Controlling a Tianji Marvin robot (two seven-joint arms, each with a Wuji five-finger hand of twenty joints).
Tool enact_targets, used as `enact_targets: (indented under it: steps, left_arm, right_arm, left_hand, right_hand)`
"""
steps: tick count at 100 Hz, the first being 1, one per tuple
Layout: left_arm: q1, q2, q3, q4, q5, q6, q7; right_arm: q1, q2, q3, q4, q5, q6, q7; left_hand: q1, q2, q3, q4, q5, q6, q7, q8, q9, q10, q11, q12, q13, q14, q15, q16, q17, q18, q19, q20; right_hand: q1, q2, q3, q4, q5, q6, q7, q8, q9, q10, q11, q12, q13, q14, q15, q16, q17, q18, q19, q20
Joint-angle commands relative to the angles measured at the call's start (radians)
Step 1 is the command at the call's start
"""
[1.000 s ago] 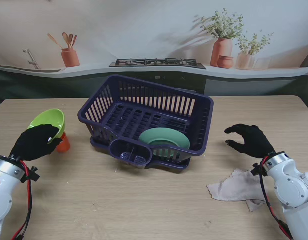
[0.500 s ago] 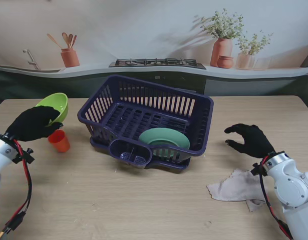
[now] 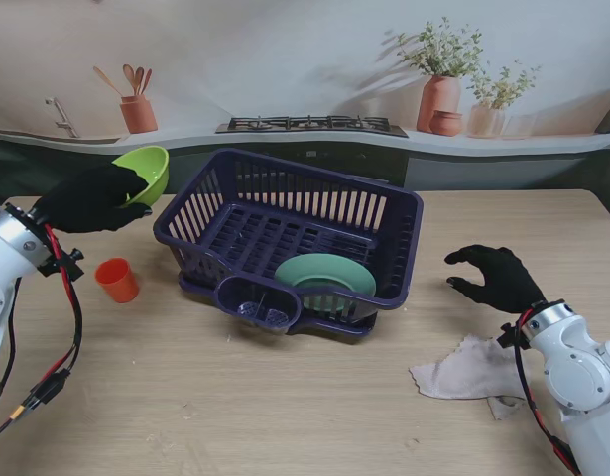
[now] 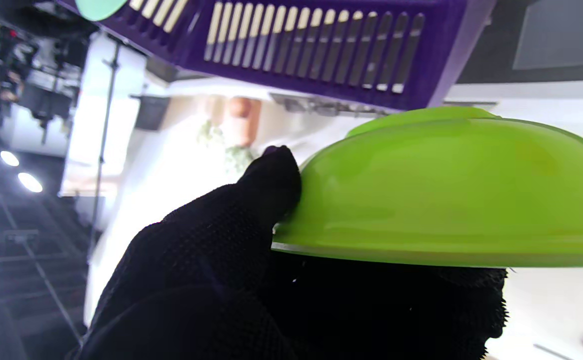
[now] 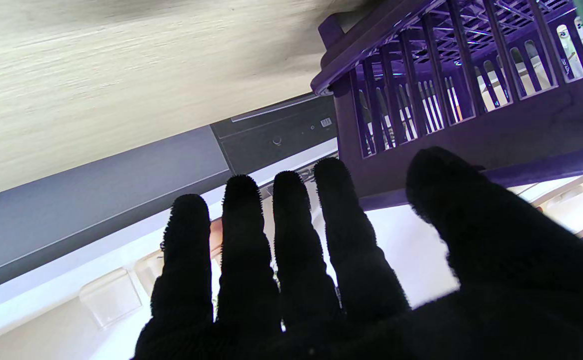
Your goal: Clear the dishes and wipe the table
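My left hand [image 3: 91, 198] is shut on a lime green bowl [image 3: 146, 171], held in the air just left of the purple dish rack [image 3: 295, 238]. The left wrist view shows the green bowl [image 4: 446, 190] gripped at its rim by my black-gloved left hand [image 4: 231, 260], with the rack wall [image 4: 321, 45] beyond. A pale green plate [image 3: 326, 275] leans inside the rack at its near side. An orange cup [image 3: 117, 280] stands on the table, nearer to me than the bowl. My right hand [image 3: 495, 278] hovers open right of the rack; its fingers [image 5: 291, 235] are spread.
A beige cloth [image 3: 468, 369] lies crumpled on the wooden table [image 3: 285, 407] near my right wrist. The rack has a cutlery holder [image 3: 260, 302] on its near side. A counter with stove, utensil pot and plant pots runs along the far edge.
My left hand has lifted the green bowl up, away from me and rightwards toward the rack, uncovering the orange cup. The right hand has stayed still.
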State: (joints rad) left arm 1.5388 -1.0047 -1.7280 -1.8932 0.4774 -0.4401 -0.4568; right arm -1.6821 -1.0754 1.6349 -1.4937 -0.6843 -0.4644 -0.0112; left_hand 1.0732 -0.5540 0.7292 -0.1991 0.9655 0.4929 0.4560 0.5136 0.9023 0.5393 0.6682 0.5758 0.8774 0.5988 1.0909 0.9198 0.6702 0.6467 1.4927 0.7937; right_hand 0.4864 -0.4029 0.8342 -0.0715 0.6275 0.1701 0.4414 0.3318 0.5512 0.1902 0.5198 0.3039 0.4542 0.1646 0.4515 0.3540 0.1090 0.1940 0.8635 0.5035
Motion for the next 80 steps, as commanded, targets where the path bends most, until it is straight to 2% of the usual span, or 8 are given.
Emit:
enact_targets:
  steps: [1,31,49,80]
  left_arm:
    - [-0.041,0.008,0.018,-0.016,-0.012,0.009,-0.029]
    - [-0.188,0.016,0.156,-0.005,-0.052,0.115,-0.119]
    - [-0.286,0.020,0.257,0.027,-0.062,0.162,-0.169]
    - [-0.400,0.014,0.404,0.085,-0.074,0.239,-0.194]
  right_arm:
    - [-0.007,-0.002,0.001,-0.008,0.000,0.001,0.012]
    - [-0.010,-0.002,0.001,-0.012,0.002,0.006,0.014]
    - [-0.011,-0.001,-0.002,-0.012,0.006,0.006,0.019]
    - [-0.009,-0.002,0.006,-0.006,0.009,-0.019,0.011]
  left_hand:
    - [0.125,0.067,0.133,0.018,0.036,-0.181,0.035,0.014,0.023,0.003,0.014,0.022,0.023,0.053,0.012,0.016,0.069,-0.020,0.111,0.000]
    - [0.127,0.070,0.128,0.019,0.034,-0.183,0.032,0.017,0.022,0.002,0.014,0.022,0.022,0.049,0.010,0.015,0.067,-0.023,0.110,-0.001]
    - [0.127,0.072,0.125,0.020,0.034,-0.183,0.029,0.017,0.023,0.000,0.013,0.021,0.022,0.047,0.007,0.014,0.064,-0.024,0.108,-0.002]
    - [0.128,0.073,0.122,0.021,0.034,-0.184,0.026,0.017,0.021,0.000,0.011,0.021,0.019,0.045,0.002,0.010,0.060,-0.024,0.104,-0.003]
  right_hand:
    - [-0.029,0.005,-0.019,0.018,0.002,0.007,-0.010,-0.004,-0.017,-0.011,0.005,0.008,-0.029,-0.025,-0.012,-0.009,-0.017,-0.039,-0.017,0.009]
    - [-0.030,0.004,-0.019,0.018,0.003,0.006,-0.010,-0.003,-0.018,-0.010,0.005,0.009,-0.027,-0.025,-0.012,-0.009,-0.017,-0.040,-0.017,0.010]
    - [-0.030,0.005,-0.019,0.018,0.002,0.006,-0.010,-0.003,-0.018,-0.013,0.004,0.008,-0.029,-0.025,-0.013,-0.010,-0.017,-0.037,-0.018,0.010]
    - [-0.030,0.006,-0.020,0.018,0.003,0.006,-0.011,-0.003,-0.017,-0.013,0.004,0.008,-0.028,-0.026,-0.013,-0.010,-0.017,-0.036,-0.018,0.010]
